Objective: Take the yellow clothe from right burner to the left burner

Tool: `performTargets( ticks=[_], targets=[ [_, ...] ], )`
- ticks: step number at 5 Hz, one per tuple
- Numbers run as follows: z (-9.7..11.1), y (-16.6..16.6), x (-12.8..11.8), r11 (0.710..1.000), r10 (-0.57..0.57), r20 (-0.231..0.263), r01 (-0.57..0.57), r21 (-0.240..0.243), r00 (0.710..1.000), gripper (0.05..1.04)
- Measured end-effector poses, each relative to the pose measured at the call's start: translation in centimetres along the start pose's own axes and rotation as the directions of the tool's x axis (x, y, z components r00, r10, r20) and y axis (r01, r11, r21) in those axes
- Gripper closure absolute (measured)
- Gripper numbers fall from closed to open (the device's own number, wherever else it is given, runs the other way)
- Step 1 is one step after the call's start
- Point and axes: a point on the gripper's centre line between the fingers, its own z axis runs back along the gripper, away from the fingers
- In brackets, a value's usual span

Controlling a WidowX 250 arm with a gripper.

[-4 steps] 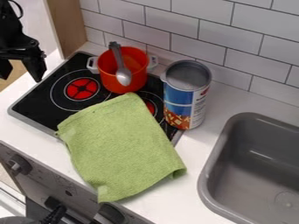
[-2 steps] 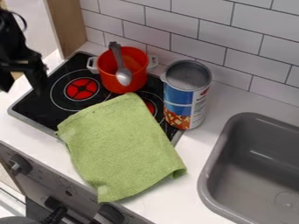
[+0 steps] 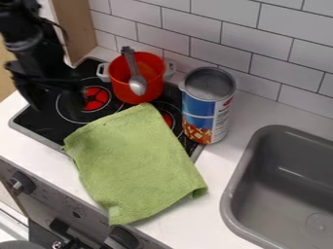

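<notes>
Stovetop half under a green cloth, black gripper spread at its left

Nearest, dark knobs line the front of the stove unit. Above them runs a white counter, with a gray sink set into its right side. Between the sink and the left burner, the cloth lies spread out, one end partly covering the right burner, whose red center peeks past its edge, the rest draped over the counter to the front edge. The gripper hangs around the left burner, fingers parted, released. A blue-and-white can stands beside the right burner. Farther back sits a red pot with a gray spoon leaning in it; white tiles rise behind.
</notes>
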Motion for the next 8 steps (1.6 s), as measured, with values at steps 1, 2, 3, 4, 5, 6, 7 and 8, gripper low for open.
performTargets(
  ticks=[1, 2, 3, 4, 5, 6, 7, 8],
  targets=[
    [-0.4, -3.5, -0.7, 0.999, -0.035, -0.007, 0.034, -0.014, 0.999, 0.249],
    [-1.1, -6.2, -1.3, 0.995, -0.099, -0.023, 0.099, 0.000, 0.995, 0.542],
    [-1.9, -8.2, -1.4, 0.990, -0.144, -0.049, 0.144, -0.008, 0.988, 0.810],
    [-3.0, -8.6, -1.4, 0.982, -0.185, -0.037, 0.184, -0.038, 0.982, 0.984],
    [-4.3, -8.2, -1.6, 0.989, -0.122, -0.062, 0.116, -0.088, 0.991, 1.031],
    [-5.0, -7.3, -1.7, 0.993, -0.085, -0.081, 0.078, -0.086, 0.993, 1.031],
    [-5.5, -6.5, -1.6, 0.996, -0.054, -0.081, 0.048, -0.068, 0.995, 1.031],
    [-6.0, -5.6, -1.5, 1.000, 0.006, -0.094, -0.008, -0.020, 0.996, 1.031]
  ],
)
